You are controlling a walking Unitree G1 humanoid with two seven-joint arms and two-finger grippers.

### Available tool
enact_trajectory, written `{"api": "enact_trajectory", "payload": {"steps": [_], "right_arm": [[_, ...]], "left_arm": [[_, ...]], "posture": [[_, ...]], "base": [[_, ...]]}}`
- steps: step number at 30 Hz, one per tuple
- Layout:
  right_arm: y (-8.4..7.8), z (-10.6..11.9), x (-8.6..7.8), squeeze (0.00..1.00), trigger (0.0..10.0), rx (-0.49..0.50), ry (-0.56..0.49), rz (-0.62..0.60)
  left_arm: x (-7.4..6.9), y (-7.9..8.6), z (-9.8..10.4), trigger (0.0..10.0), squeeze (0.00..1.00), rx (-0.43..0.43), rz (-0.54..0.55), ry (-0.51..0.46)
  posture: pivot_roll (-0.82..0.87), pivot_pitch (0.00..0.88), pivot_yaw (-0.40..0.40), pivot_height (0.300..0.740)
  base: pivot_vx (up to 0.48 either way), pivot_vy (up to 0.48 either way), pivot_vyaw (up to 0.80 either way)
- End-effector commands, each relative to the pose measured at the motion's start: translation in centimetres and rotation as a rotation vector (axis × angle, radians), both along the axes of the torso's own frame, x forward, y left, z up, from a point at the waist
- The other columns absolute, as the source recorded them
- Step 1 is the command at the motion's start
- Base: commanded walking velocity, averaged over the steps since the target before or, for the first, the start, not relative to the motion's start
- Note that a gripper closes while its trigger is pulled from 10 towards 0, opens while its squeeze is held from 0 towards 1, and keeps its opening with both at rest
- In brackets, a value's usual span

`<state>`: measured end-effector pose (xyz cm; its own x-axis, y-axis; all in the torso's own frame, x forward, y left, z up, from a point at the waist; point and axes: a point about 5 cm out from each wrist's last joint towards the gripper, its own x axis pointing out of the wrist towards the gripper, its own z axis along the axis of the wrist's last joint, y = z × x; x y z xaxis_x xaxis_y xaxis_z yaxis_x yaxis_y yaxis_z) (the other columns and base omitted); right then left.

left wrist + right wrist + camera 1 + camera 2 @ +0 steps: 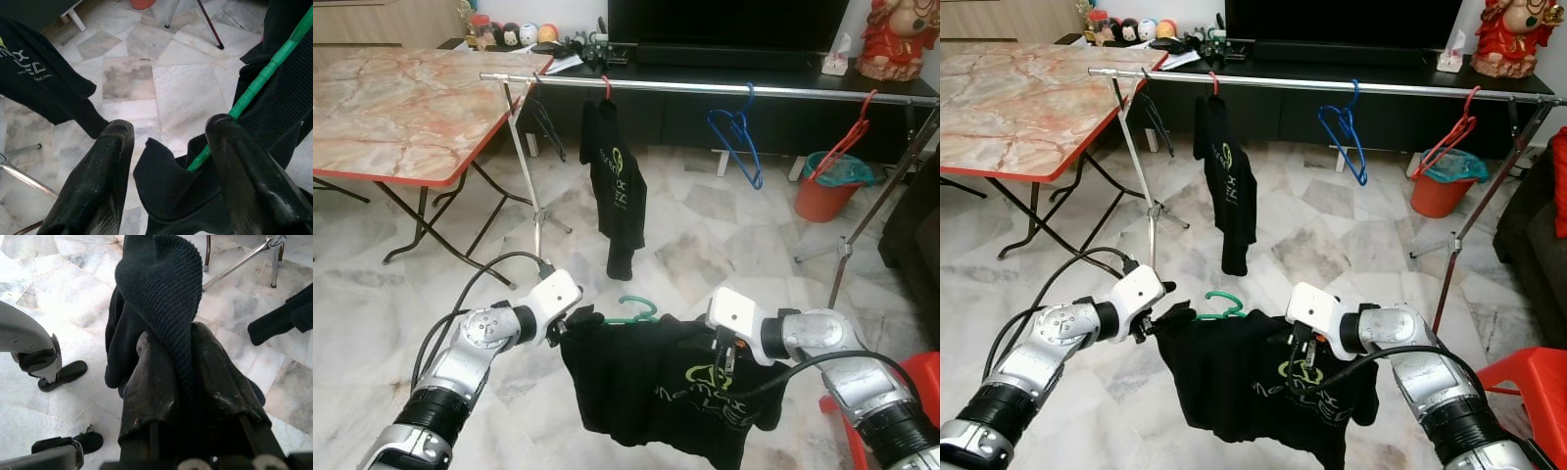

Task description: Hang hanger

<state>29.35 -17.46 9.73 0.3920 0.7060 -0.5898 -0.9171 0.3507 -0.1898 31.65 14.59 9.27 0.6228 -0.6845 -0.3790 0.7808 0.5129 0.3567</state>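
Observation:
A black T-shirt (656, 392) on a green hanger (636, 308) hangs stretched between my two grippers, low in front of me. My left gripper (576, 321) is at the shirt's left shoulder. Its fingers (107, 161) stand apart, and the green hanger arm (264, 73) and a fold of cloth lie against one of them. At the other shoulder my right gripper (722, 352) is shut on a bunch of the shirt's fabric (161, 289). Ahead stands a metal clothes rail (705, 88) carrying another black shirt (617, 186), an empty blue hanger (736, 137) and an empty red hanger (847, 137).
A marble-topped folding table (401, 98) stands at the left, touching the rail's end. The rail's tripod legs (538, 215) splay on the tiled floor. An orange bin (827, 191) sits behind the rail on the right, and a red stool (925, 377) is by my right arm.

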Motion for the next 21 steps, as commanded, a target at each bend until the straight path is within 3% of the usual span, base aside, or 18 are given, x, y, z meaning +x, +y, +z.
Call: {"api": "enact_trajectory", "payload": {"steps": [1, 6, 14, 21], "right_arm": [[0.2, 1.4, 0.7, 0.0, 10.0, 0.022, -0.054, -0.001], [0.7, 1.7, 0.9, 0.0, 10.0, 0.039, -0.057, 0.007], [1.0, 2.0, 1.1, 0.0, 10.0, 0.052, -0.07, -0.004], [0.8, 1.4, 1.4, 0.0, 10.0, 0.025, -0.074, -0.04]], "left_arm": [[-0.2, 0.0, -0.8, 10.0, 0.0, 0.04, -0.01, 0.015], [0.0, -0.1, -1.3, 10.0, 0.0, 0.074, 0.011, 0.002], [-0.1, -0.6, -1.6, 10.0, 0.0, 0.046, 0.008, 0.025], [0.7, -0.3, 0.1, 10.0, 0.0, -0.036, 0.047, -0.032]], "posture": [[-0.11, 0.0, 0.014, 0.74], [-0.12, 0.0, 0.019, 0.74], [-0.12, 0.0, 0.02, 0.74], [-0.11, 0.0, 0.02, 0.74]], "base": [[0.0, 0.0, 0.0], [0.0, 0.0, 0.0], [0.0, 0.0, 0.0], [0.0, 0.0, 0.0]]}}
